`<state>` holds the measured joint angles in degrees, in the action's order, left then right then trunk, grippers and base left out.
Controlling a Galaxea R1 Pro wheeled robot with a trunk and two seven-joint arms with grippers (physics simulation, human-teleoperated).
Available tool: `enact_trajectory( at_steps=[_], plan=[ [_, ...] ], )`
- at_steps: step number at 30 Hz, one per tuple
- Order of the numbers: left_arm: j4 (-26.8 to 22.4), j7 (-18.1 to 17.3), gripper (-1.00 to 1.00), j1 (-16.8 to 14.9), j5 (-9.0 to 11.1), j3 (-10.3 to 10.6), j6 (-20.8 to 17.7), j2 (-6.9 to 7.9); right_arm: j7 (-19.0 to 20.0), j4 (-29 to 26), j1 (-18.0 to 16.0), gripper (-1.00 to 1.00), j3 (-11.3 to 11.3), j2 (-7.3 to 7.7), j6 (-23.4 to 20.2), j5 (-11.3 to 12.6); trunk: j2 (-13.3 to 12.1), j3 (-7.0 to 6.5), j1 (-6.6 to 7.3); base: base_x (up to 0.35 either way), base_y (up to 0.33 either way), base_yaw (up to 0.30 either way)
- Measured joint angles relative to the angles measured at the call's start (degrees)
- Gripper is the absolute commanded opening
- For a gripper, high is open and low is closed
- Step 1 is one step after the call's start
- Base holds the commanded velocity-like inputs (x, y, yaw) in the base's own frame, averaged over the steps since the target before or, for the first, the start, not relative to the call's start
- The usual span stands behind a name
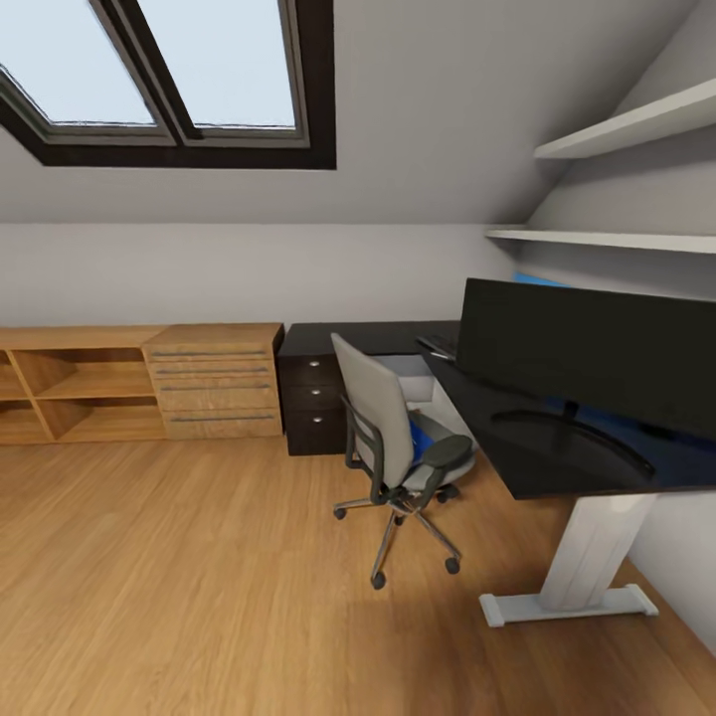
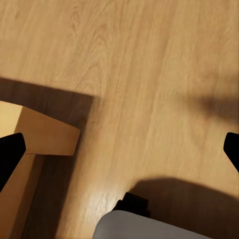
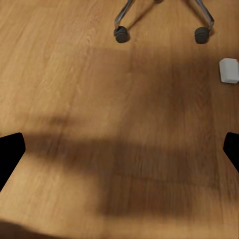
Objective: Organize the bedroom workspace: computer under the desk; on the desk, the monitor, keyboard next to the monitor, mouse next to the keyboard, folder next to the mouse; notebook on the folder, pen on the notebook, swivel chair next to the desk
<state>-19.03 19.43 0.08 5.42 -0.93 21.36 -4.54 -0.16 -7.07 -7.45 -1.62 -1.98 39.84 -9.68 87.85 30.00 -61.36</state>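
Observation:
The grey swivel chair [image 1: 383,430] stands on the wood floor, turned toward the black L-shaped desk [image 1: 537,459]. A blue folder [image 1: 426,439] lies on its seat, partly hidden by the backrest and armrest. The big black monitor [image 1: 587,353] stands on the desk, with the black keyboard [image 1: 438,345] on the desktop beyond it. A light grey computer [image 1: 426,378] shows under the desk behind the chair. My left gripper [image 2: 119,154] hangs open over bare floor. My right gripper [image 3: 119,149] is open too, above the floor short of the chair's castors [image 3: 121,34].
Black drawers [image 1: 313,398] with silver knobs close the desk's far end, beside a low oak drawer unit [image 1: 214,383] and open shelves [image 1: 75,393]. The desk's white pedestal leg [image 1: 589,557] has a foot [image 3: 229,69] on the floor. Wall shelves [image 1: 626,129] hang above.

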Motion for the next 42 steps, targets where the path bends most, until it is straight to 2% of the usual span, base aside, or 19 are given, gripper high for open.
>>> enact_trajectory(
  at_steps=[34, 38, 39, 40, 41, 42],
  plan=[
    [0.1, -0.3, 1.00, 0.0, -0.2, 0.2, 0.0, -0.14, -0.1, 0.0, 0.0, 1.00, 0.0, -0.10, -0.1, 0.0, 13.6, 6.11, -7.47, 0.000, 0.003, 0.000],
    [-0.6, -0.4, 1.00, 0.0, -0.3, 0.4, -0.1, -2.42, -0.2, -0.9, 0.0, 1.00, 0.2, -0.10, -0.1, 0.1, 15.2, 6.82, -8.35, 0.000, 0.000, 0.000],
    [-6.0, -0.4, 1.00, 0.0, -0.5, 0.5, -2.1, -3.87, -3.1, -7.0, -0.1, 1.00, 0.4, -0.27, -0.6, 1.1, 15.6, 7.02, -8.57, 0.000, 0.000, 0.000],
    [-11.9, -0.4, 1.00, 0.0, -0.8, 0.6, -3.2, -4.01, -3.9, -10.8, -0.2, 1.00, 0.4, -0.28, -0.9, 1.4, 16.0, 7.16, -8.79, 0.000, 0.000, 0.000],
    [-13.4, -0.4, 1.00, 0.0, -0.7, 0.6, -4.5, -4.07, -4.7, -12.3, -0.2, 1.00, 0.4, -0.29, -1.4, 1.7, 16.4, 7.36, -9.01, 0.000, 0.000, 0.000],
    [-17.0, -0.5, 1.00, 0.0, -0.7, 0.8, -8.3, -4.21, -6.5, -15.1, -0.2, 1.00, 0.4, -0.31, -2.8, 2.3, 16.9, 7.53, -9.23, 0.000, 0.000, 0.000]
  ],
)
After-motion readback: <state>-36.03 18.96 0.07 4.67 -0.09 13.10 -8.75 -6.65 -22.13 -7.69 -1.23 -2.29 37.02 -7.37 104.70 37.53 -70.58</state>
